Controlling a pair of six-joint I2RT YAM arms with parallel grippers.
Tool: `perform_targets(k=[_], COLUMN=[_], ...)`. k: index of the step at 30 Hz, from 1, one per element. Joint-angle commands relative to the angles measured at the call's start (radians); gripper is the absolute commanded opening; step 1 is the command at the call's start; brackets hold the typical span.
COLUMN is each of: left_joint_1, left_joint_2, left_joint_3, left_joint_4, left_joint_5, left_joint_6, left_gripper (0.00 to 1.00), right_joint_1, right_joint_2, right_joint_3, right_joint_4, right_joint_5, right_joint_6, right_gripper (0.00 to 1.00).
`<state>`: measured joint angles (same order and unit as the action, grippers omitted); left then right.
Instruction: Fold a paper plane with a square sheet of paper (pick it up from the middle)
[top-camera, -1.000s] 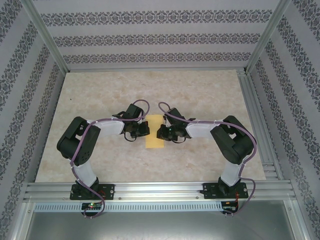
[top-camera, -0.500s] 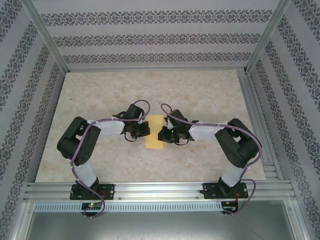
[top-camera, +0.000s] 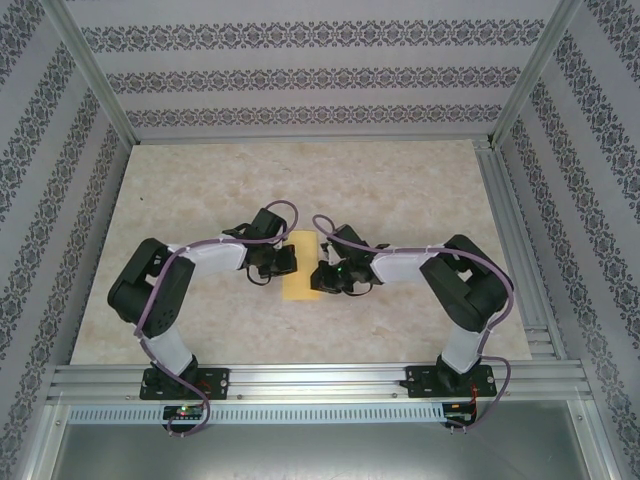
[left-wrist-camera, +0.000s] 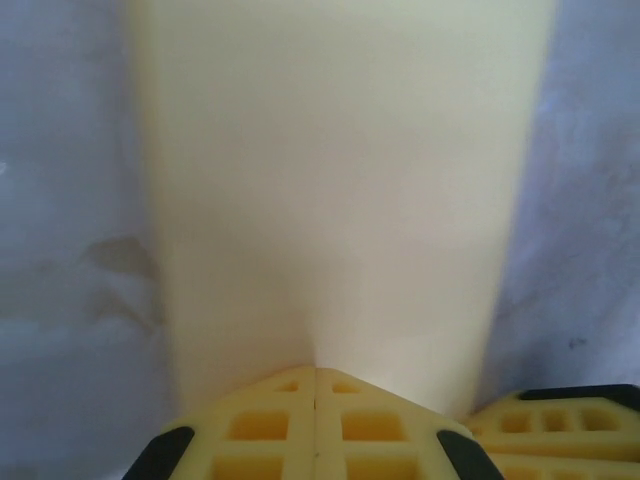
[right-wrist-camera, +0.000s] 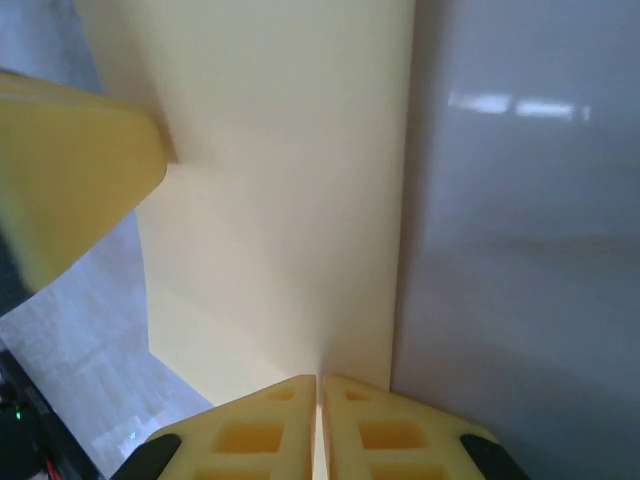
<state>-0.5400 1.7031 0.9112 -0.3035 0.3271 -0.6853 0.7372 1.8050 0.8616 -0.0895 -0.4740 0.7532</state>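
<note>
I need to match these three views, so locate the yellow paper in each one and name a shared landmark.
Top external: yellow paper mid marbled tabletop, between left tool and right tool.
Left wrist: broad band up the middle, rising from the left tool.
Right wrist: left and centre, above the right tool.
Shared landmark: the marbled tabletop flanking the paper.

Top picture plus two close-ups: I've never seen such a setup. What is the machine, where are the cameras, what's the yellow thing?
Two robot arms are bolted at the near edge of a marble table. The top picture looks down from above and behind; each close-up comes from a wrist camera. The yellow thing is a sheet of paper, a narrow rectangle between the arms. The left fingers and right fingers are shut, each apparently pinching one long edge.
</note>
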Motion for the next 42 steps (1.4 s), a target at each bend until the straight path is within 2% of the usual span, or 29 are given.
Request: perform_targets(k=[1, 3, 7, 14, 19, 23, 42], left_joint_1=[-0.01, -0.006, 0.007, 0.013, 0.025, 0.026, 0.043], left_joint_2=[-0.116, -0.15, -0.147, -0.029, 0.049, 0.096, 0.14], left_joint_3=[0.004, 0.016, 0.03, 0.044, 0.081, 0.096, 0.072], left_joint_4=[-0.028, -0.024, 0.005, 0.129, 0.164, 0.199, 0.181], left_joint_5=[0.013, 0.029, 0.056, 0.139, 0.157, 0.195, 0.171], left_joint_6=[-0.018, -0.021, -0.03, -0.076, -0.08, -0.092, -0.067], left_gripper=[0.07, 0.11, 0.13, 0.09, 0.07, 0.07, 0.03], right_joint_1=[0.046, 0.056, 0.055, 0.049, 0.024, 0.003, 0.017], right_joint_2=[0.051, 0.051, 0.034, -0.007, -0.056, -0.067, 0.006], right_joint_3=[0.016, 0.014, -0.006, -0.023, -0.061, -0.065, 0.017], right_joint_4=[-0.059, -0.052, -0.018, 0.035, 0.105, 0.094, 0.13], right_joint_5=[-0.021, -0.029, -0.043, -0.065, -0.096, -0.099, -0.106], right_joint_6=[-0.045, -0.049, -0.039, -0.018, 0.017, 0.014, 0.049], right_gripper=[0.12, 0.12, 0.12, 0.12, 0.17, 0.17, 0.16])
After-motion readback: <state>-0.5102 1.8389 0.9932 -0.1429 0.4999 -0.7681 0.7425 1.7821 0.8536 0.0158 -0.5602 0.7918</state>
